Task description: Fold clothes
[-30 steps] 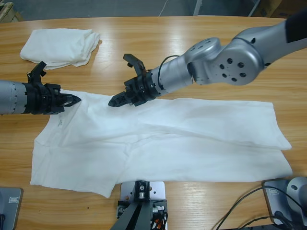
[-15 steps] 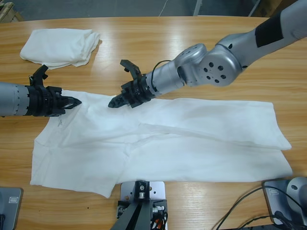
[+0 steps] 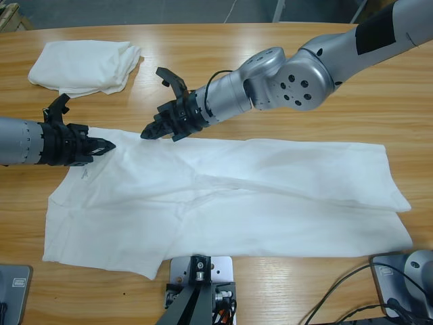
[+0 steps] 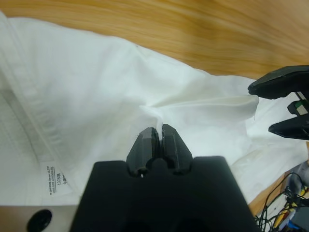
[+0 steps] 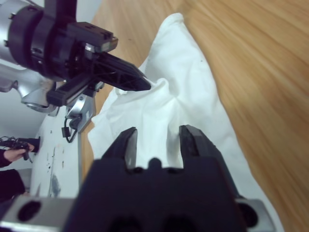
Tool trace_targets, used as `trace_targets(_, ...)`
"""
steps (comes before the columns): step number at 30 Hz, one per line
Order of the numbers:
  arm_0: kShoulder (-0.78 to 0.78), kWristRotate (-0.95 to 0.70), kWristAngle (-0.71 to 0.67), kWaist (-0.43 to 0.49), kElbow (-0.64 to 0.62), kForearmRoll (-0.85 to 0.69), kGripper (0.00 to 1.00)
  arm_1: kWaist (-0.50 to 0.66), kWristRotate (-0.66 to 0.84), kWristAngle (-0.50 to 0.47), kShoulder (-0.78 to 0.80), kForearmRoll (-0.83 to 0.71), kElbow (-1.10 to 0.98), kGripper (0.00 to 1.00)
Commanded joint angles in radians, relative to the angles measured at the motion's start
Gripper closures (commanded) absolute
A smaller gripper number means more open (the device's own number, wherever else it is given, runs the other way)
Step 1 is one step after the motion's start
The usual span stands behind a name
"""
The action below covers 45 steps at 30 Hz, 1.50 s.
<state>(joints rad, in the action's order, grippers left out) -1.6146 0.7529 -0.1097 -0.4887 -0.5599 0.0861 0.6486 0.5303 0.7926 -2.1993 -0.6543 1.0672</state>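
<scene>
We look down on a long wooden worktop (image 3: pixel 284 47) of warm, pale grain running lengthwise, its far edge curving against a grey floor (image 3: pixel 169 10) beyond. Past that edge, at the upper right, we make out something tan like cardboard (image 3: pixel 389 10), and at the upper left corner a bit of light wood (image 3: pixel 10 17). Black cables (image 3: pixel 342 294) trail over the near right corner

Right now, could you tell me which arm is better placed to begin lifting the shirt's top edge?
Left: the left gripper is shut on the T-shirt; the right gripper is open over the shirt's top edge.
</scene>
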Motion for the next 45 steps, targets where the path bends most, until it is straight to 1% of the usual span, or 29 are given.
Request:
trace_targets(1,-0.031,0.01,0.007,-0.008,0.038,0.015,1.0,0.005,0.013,0.011,-0.053,0.02,-0.026,0.616)
trace_targets(3,-0.031,0.01,0.007,-0.008,0.04,0.015,1.0,0.005,0.012,0.008,-0.053,0.019,-0.038,0.579)
trace_targets(9,-0.031,0.014,0.007,-0.008,0.052,0.026,1.0,0.005,0.01,-0.002,-0.057,-0.005,-0.078,0.57)
trace_targets(11,-0.031,0.014,0.007,-0.008,0.053,0.027,1.0,0.005,0.01,-0.009,-0.056,-0.006,-0.077,0.505)
trace_targets(14,-0.029,0.014,0.007,-0.008,0.054,0.027,1.0,0.005,0.01,-0.023,-0.056,-0.01,-0.078,0.37)
trace_targets(15,-0.028,0.016,0.007,-0.008,0.055,0.027,1.0,0.005,0.01,-0.027,-0.056,-0.01,-0.08,0.354)
trace_targets(21,-0.034,0.017,0.007,-0.008,0.057,0.029,1.0,0.005,0.008,-0.032,-0.061,-0.031,-0.11,0.345)
trace_targets(22,-0.035,0.018,0.007,-0.008,0.056,0.03,1.0,0.005,0.008,-0.031,-0.063,-0.032,-0.107,0.355)
trace_targets(23,-0.036,0.02,0.007,-0.008,0.056,0.03,1.0,0.005,0.008,-0.03,-0.065,-0.033,-0.103,0.399)
trace_targets(24,-0.036,0.022,0.008,-0.008,0.056,0.03,1.0,0.005,0.007,-0.028,-0.067,-0.038,-0.1,0.492)
trace_targets(25,-0.036,0.023,0.008,-0.008,0.056,0.03,1.0,0.005,0.005,-0.026,-0.07,-0.046,-0.098,0.608)
trace_targets(26,-0.036,0.023,0.01,-0.008,0.057,0.03,1.0,0.005,0.004,-0.026,-0.072,-0.047,-0.098,0.654)
trace_targets(27,-0.036,0.023,0.01,-0.008,0.057,0.031,1.0,0.005,0.002,-0.027,-0.074,-0.047,-0.096,0.743)
trace_targets(28,-0.036,0.024,0.012,-0.008,0.059,0.03,1.0,0.005,0.001,-0.029,-0.077,-0.046,-0.097,0.802)
trace_targets(29,-0.036,0.025,0.012,-0.008,0.061,0.032,1.0,0.005,-0.003,-0.03,-0.082,-0.046,-0.098,0.95)
trace_targets(30,-0.036,0.025,0.012,-0.008,0.063,0.032,1.0,0.005,-0.006,-0.03,-0.086,-0.045,-0.098,1.0)
trace_targets(35,-0.036,0.025,0.013,-0.008,0.064,0.036,1.0,0.005,-0.004,-0.044,-0.074,-0.034,-0.097,1.0)
trace_targets(38,-0.034,0.025,0.012,-0.008,0.059,0.038,1.0,0.005,-0.006,-0.052,-0.028,-0.023,-0.096,1.0)
trace_targets(45,0.002,0.017,0.01,-0.018,0.049,0.038,1.0,0.005,-0.006,-0.066,0.112,0.067,-0.096,1.0)
